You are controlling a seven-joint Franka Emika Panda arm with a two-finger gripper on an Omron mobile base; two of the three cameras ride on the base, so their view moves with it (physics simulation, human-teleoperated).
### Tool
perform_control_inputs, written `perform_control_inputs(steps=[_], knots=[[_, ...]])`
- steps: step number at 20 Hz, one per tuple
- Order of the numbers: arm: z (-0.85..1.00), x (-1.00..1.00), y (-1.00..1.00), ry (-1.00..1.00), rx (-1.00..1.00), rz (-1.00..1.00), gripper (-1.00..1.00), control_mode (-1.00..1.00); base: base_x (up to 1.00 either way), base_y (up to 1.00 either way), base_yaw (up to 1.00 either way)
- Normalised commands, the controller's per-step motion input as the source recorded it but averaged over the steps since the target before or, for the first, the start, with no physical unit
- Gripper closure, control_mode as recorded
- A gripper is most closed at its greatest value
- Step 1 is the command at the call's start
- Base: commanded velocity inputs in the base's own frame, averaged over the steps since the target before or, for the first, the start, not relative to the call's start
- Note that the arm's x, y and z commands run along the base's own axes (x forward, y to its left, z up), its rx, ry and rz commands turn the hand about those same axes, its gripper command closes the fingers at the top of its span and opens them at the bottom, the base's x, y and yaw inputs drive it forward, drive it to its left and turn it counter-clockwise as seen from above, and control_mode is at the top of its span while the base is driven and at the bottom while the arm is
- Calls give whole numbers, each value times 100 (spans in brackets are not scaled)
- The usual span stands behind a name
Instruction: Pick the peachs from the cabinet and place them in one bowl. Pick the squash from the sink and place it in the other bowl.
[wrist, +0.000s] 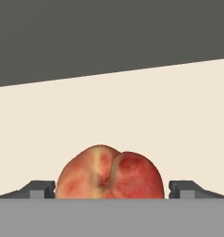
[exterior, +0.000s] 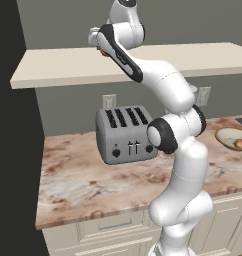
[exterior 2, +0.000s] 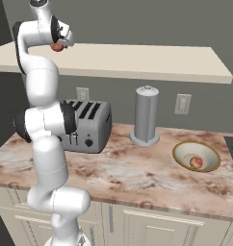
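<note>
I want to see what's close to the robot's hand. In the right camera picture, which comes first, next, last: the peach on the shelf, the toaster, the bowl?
1. Peach on the shelf, right at the gripper.
2. Toaster, below on the counter.
3. Bowl, far right.

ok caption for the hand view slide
Gripper fingertips flank a peach resting on the beige cabinet.
</note>
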Motion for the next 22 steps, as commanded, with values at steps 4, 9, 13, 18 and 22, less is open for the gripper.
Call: perform_control_inputs(steps=[4,9,13,18,22], knots=[[0,0,0,0,0,0,100,-100,0,0,0],[0,0,0,0,0,0,100,-100,0,0,0],[3,-60,0,-5,0,0,100,-100,0,0,0],[41,-100,-4,-17,0,0,100,-100,0,0,0],[21,-100,-17,-13,1,0,100,-100,0,0,0]])
